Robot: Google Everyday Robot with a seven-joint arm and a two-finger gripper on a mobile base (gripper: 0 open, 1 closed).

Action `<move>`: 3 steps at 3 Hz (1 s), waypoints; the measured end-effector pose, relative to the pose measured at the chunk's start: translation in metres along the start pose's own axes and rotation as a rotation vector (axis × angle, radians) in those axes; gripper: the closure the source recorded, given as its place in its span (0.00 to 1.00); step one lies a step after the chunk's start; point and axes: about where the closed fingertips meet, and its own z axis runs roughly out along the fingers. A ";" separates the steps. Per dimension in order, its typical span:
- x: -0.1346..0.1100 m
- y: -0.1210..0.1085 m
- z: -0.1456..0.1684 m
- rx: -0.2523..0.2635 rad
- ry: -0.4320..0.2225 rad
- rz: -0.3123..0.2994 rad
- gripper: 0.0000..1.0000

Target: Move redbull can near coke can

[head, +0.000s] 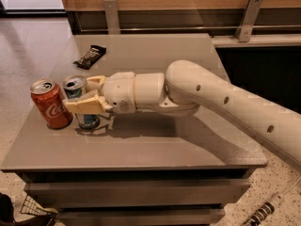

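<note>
The redbull can [83, 119], slim and blue-silver with an open silver top, stands upright on the grey table [155, 145] at its left side. The coke can [51, 106], red with white script, stands right beside it on the left, with a narrow gap between them. My gripper [78, 93] reaches in from the right, with one finger [87, 103] across the front of the redbull can and the other finger [95, 82] behind it. The jaws are opening around the redbull can.
A dark snack bar [90, 56] lies at the back left of the table. A wooden wall with metal brackets [248, 18] runs behind the table. The floor drops away to the left, with a wire basket [33, 208] below.
</note>
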 end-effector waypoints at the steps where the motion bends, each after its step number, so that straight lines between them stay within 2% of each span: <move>1: -0.001 0.001 0.002 -0.004 0.000 -0.001 0.60; 3: -0.002 0.004 0.005 -0.011 0.000 -0.004 0.13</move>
